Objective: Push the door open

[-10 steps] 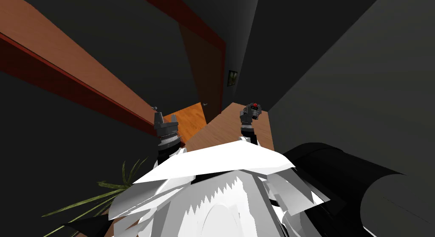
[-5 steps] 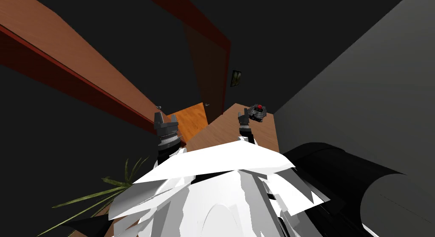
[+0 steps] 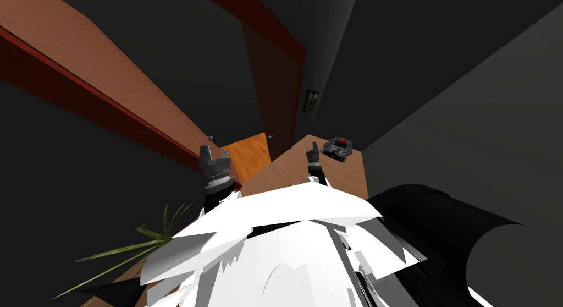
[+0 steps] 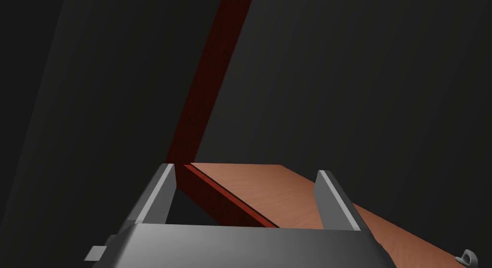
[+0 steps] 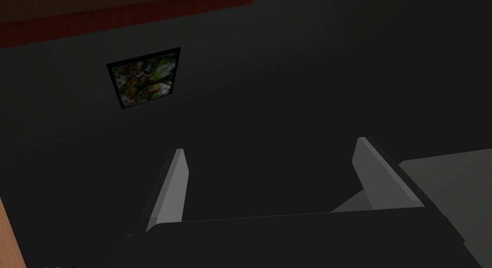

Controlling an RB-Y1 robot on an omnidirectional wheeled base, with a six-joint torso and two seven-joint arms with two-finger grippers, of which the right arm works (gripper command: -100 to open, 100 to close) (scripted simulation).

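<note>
Brown door [image 3: 110, 72] is just beside left pincer [image 3: 214, 151], fingers spread wide. Right pincer [image 3: 312, 149], farther from door, spread too. Risk: spread fingers snag door's handle [image 4: 466, 255] & the push slips off.

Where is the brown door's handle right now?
In the head view the handle sits at the brown door's near end, left of centre, just above the left gripper; the left wrist view shows it clear of that gripper's fingers.

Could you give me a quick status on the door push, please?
Both open, empty: left hand just short of handle on door, contact unclear; right hand well off to the right. Dark red-topped object ahead of right hand, clear of door.
</note>
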